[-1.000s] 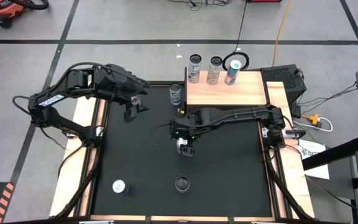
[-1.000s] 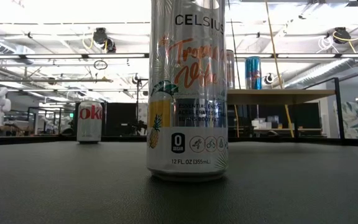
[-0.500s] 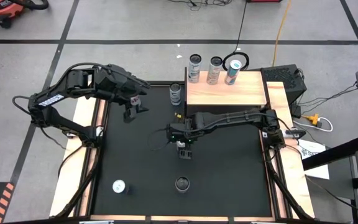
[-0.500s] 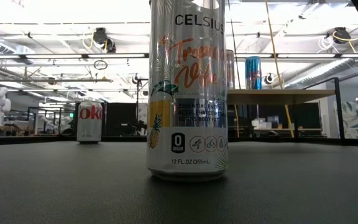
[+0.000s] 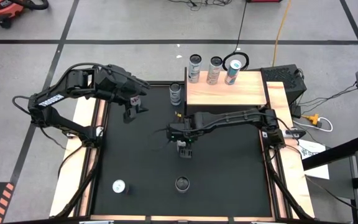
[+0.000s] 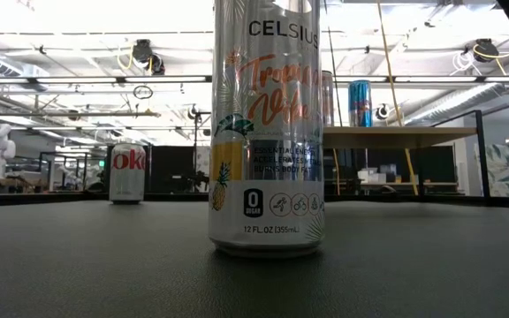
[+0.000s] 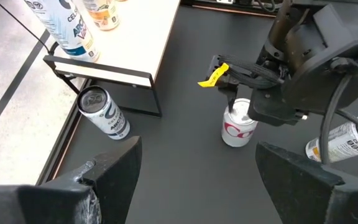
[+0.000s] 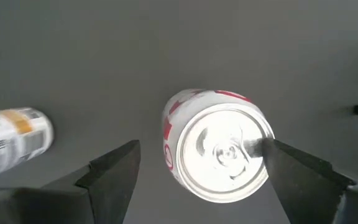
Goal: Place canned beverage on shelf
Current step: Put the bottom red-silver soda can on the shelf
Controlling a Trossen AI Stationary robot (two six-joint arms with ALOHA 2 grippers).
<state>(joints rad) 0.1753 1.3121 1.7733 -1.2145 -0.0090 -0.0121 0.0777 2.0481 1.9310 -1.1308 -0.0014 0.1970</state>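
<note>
Since a second ago the right arm has come down a little over the black mat, and its right gripper (image 8: pixel 197 165) now hangs straight above the red-and-white can (image 8: pixel 217 145) standing upright near the middle of the desk (image 5: pixel 86 134), fingers spread wide on either side of the can's rim and touching nothing. The left gripper (image 5: pixel 133 112) waits toward the far left part of the mat, also spread open and empty. The shelf (image 5: pixel 225 93) sits at the far right corner, with three cans already lined along its back edge and another can standing on the mat just beside its left end. The red-and-white can looks like a stiff aluminium cylinder, smooth and probably slippery, heavy if full and easily dented if squeezed hard. The sensible hold, I judge, is across the upper side wall just below the rim, pads opposite each other, so it stays upright when lifted. A tall slim can (image 6: pixel 266 128) stands nearer the front edge.
</note>
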